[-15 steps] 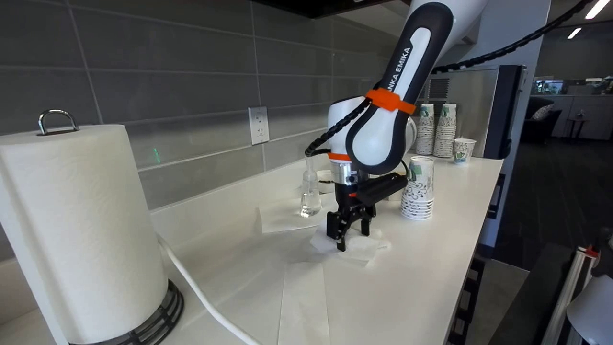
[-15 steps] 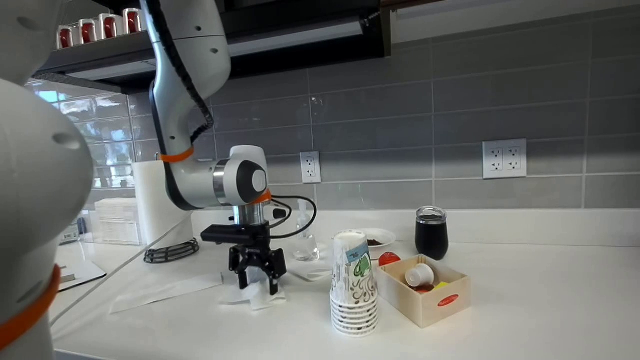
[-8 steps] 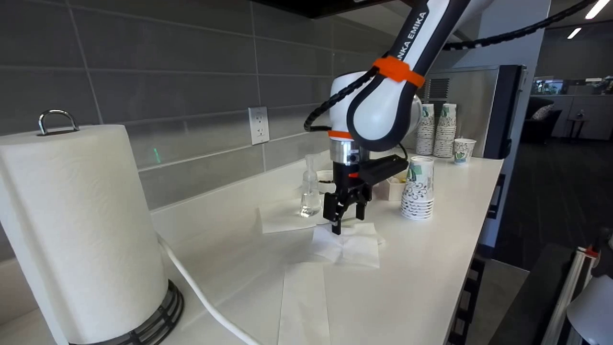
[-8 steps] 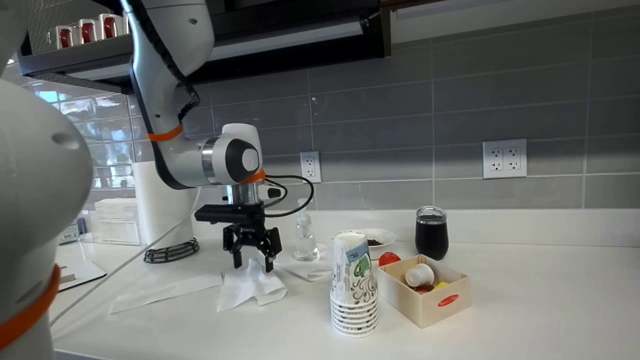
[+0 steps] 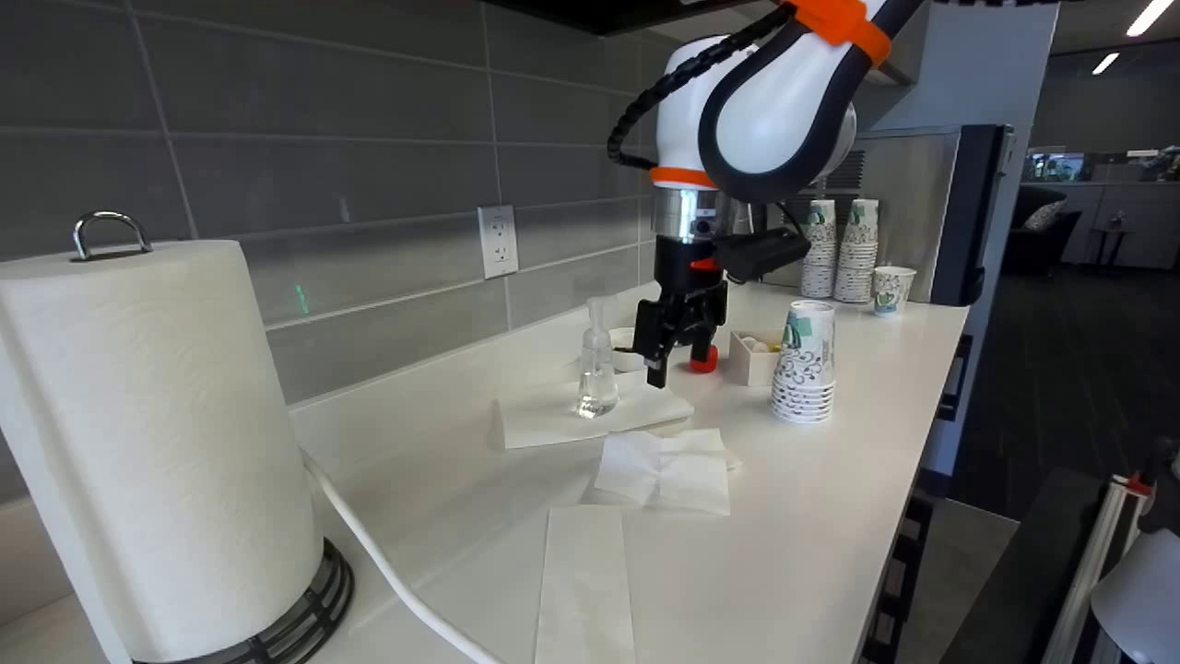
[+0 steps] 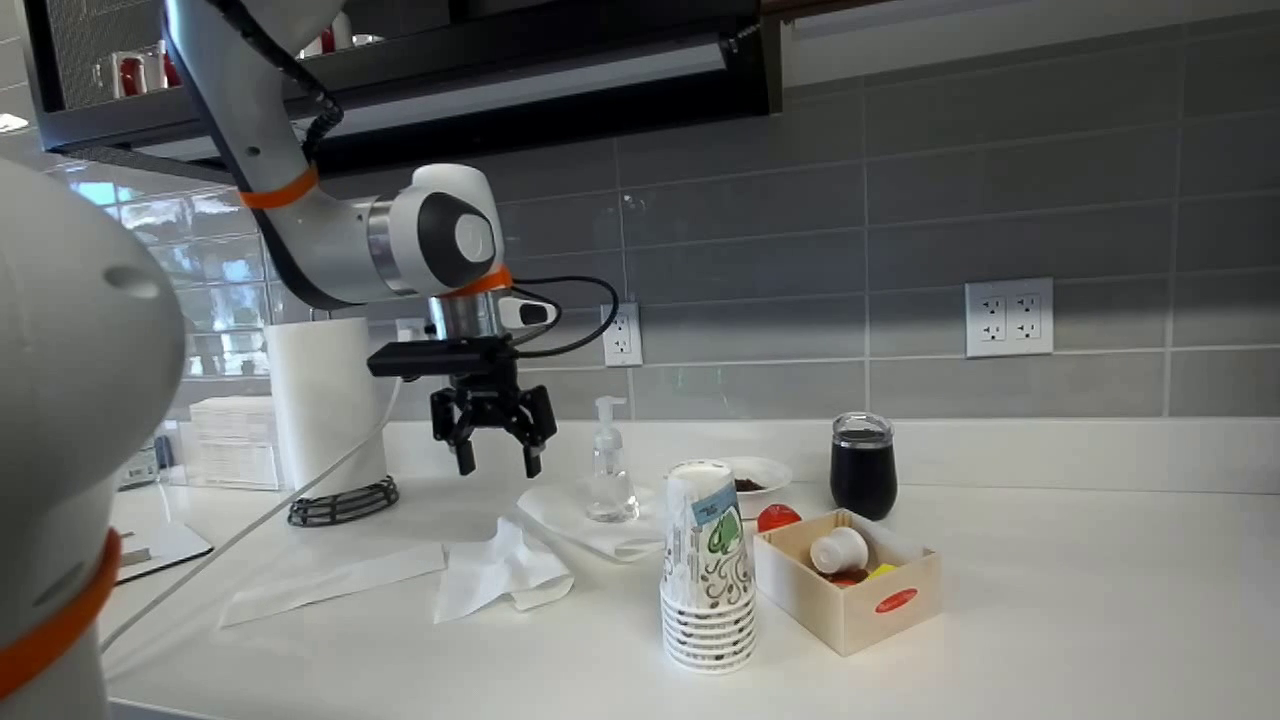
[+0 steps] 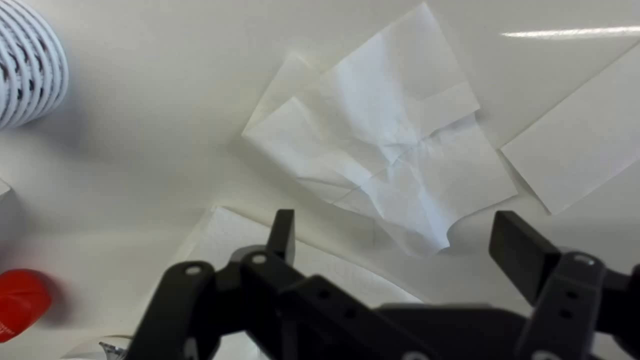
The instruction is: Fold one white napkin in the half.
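Note:
A crumpled white napkin (image 5: 682,472) lies loosely folded on the white counter, with a raised crease and uneven layers. It also shows in the other exterior picture (image 6: 503,572) and in the wrist view (image 7: 440,65), where its edges do not line up. My gripper (image 5: 680,365) is open and empty, well above the counter and apart from the napkin. In the wrist view the fingers (image 7: 395,223) are wide apart, with nothing between them. A flat white napkin strip (image 5: 585,581) lies nearby. Another white napkin (image 5: 544,422) lies under a clear pump bottle (image 5: 597,373).
A stack of paper cups (image 6: 708,590) stands beside the napkin. A wooden box (image 6: 870,615) with small items, a red object (image 6: 777,517), a white bowl (image 6: 765,472) and a black tumbler (image 6: 863,472) stand further along. A paper towel roll (image 5: 166,433) and a white cable (image 5: 396,576) are at the other end.
My gripper was low at the napkin, then rose straight up away from it, open. The napkin spread out a little from its bunched shape and now lies still.

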`<action>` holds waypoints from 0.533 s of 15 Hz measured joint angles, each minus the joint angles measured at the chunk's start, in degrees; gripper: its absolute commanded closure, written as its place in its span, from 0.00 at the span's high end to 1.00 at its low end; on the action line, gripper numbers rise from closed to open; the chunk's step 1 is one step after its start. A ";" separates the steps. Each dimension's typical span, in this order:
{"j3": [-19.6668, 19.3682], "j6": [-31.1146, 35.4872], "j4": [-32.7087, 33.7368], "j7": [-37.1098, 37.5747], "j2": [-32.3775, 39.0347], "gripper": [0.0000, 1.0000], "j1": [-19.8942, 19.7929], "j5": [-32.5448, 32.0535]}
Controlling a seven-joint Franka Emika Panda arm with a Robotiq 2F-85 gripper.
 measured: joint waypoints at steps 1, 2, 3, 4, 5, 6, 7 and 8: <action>-0.01 -0.17 -0.13 -0.75 -0.83 1.00 -0.02 0.27; -0.01 -0.28 -0.20 -1.52 -1.47 1.00 -0.04 0.60; -0.01 -0.31 -0.24 -2.25 -1.94 1.00 -0.06 0.89; -0.02 -0.32 -0.26 -2.96 -2.26 1.00 -0.08 1.19; -0.02 -0.32 -0.29 -3.64 -2.49 1.00 -0.10 1.48; -0.03 -0.32 -0.30 -4.31 -2.62 1.00 -0.12 1.77; -0.04 -0.32 -0.30 -4.94 -2.67 1.00 -0.14 2.01; -0.05 -0.32 -0.30 -5.43 -2.68 1.00 -0.15 2.22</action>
